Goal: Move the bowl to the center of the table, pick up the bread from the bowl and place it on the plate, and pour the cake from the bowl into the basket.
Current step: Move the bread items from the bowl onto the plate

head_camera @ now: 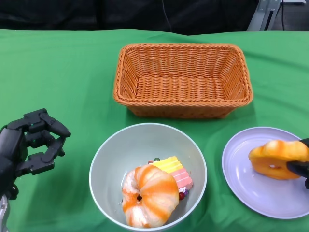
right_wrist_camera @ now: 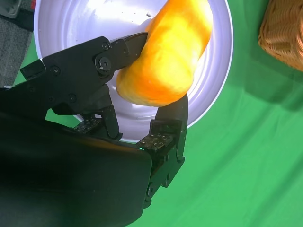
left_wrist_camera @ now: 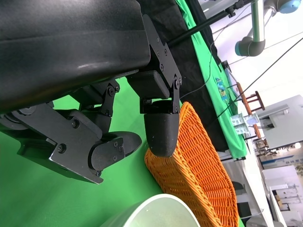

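Basket (head_camera: 182, 79): at 12 o'clock, just behind the bowl, so your pour is short.
Bowl (head_camera: 108, 159): at 6 o'clock, near mid-table; a striped bread ring (head_camera: 149, 195) and the cake slice (head_camera: 175, 172) lie touching inside. That ring would likely tumble out with the cake.
Plate (head_camera: 241, 181): at 4 o'clock.
Right hand (right_wrist_camera: 142, 101): clamped on the orange bread (head_camera: 278, 158) over the plate, ready to set down.
Left hand (head_camera: 34, 140): at 8 o'clock, fingers nearly closed, empty, clear of the bowl.
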`<action>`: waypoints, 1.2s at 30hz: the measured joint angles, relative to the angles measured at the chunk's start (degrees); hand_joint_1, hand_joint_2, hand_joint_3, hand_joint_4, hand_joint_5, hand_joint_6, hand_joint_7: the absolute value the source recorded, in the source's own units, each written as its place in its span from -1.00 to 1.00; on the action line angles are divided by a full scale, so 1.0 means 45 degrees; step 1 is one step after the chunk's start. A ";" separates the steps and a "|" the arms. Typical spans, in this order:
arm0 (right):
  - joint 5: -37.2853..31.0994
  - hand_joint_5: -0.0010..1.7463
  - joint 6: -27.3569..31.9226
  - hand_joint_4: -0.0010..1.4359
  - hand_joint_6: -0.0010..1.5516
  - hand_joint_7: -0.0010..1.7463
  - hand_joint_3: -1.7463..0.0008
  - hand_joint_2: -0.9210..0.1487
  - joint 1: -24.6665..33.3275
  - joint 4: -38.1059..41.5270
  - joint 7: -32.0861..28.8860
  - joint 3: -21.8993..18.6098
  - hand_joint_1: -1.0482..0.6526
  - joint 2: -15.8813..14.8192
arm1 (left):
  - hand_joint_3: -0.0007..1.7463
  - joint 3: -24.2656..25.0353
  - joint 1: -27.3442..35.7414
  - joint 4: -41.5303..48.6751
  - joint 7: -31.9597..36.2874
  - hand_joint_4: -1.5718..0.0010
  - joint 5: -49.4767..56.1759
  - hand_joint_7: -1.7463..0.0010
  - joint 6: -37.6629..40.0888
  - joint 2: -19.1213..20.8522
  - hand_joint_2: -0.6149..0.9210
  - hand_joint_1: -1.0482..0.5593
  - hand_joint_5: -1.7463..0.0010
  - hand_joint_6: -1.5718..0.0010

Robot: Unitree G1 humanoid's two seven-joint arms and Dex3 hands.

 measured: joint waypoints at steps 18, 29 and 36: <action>0.0024 0.95 -0.0662 0.07 -0.30 0.63 0.81 -1.00 0.0387 -0.0452 -0.0636 0.0361 0.08 0.0097 | -0.11 -0.0044 0.0000 0.0026 0.0210 0.05 0.0118 -0.39 -0.0022 0.0032 0.66 0.27 -0.73 0.01; 0.0844 0.82 0.2374 0.07 -0.39 -0.83 0.73 -1.00 -0.1428 0.0461 0.0065 0.0016 0.05 -0.0046 | -0.15 -0.0149 0.0000 0.0154 0.0243 0.04 0.0135 -0.37 -0.0071 0.0051 0.69 0.28 -0.72 0.00; 0.1667 0.60 0.3450 0.23 -0.30 -0.91 0.71 -1.00 -0.1520 0.0019 0.0527 -0.0192 0.01 -0.0050 | -0.19 -0.0244 -0.0001 0.0200 0.0258 0.05 0.0143 -0.35 -0.0104 0.0066 0.71 0.28 -0.71 0.00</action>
